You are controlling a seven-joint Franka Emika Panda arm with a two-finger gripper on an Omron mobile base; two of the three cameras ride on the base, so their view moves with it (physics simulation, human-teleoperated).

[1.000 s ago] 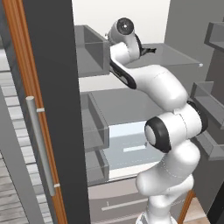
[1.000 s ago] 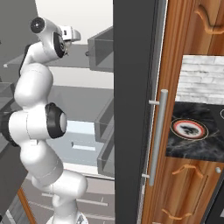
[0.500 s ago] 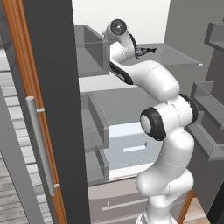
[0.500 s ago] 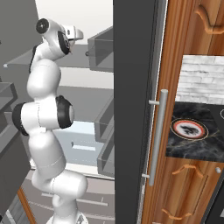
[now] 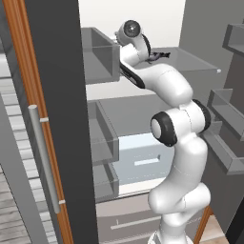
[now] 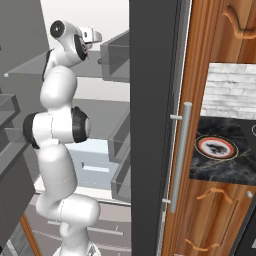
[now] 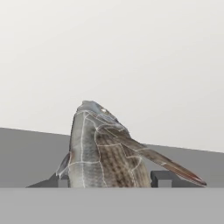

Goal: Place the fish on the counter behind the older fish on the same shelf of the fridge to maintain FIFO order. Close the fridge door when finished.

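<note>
Up high: arm is stretched tall out of the base, elbow folded, wrist reaching into the open fridge (image 5: pixel 143 28) at top-shelf level. Gripper (image 7: pixel 111 180) is clamped on the fish (image 7: pixel 103 151), which sits between the two dark finger tips (image 7: pixel 162 178) and fills the lower middle of the hand view; head end points to 12 o'clock, a thin fin or tail trails off to 4 o'clock. In the left base view the gripper (image 5: pixel 159 55) sits just over the shelf (image 5: pixel 190 59), at about 11 o'clock from the elbow joint.

Hard to make out: the fish is hidden behind the wrist in the left base view. Can't tell whether it touches the glass.

Surroundings: white fridge walls, grey door bins (image 5: pixel 97 55) at 9 o'clock of the wrist, pale drawer (image 5: pixel 138 162) lower down. Counter (image 6: pixel 217 155) with a black stovetop ring sits at 3 o'clock in the right base view, past the wooden cabinet (image 6: pixel 210 60) and its bar handle (image 6: pixel 180 150).
</note>
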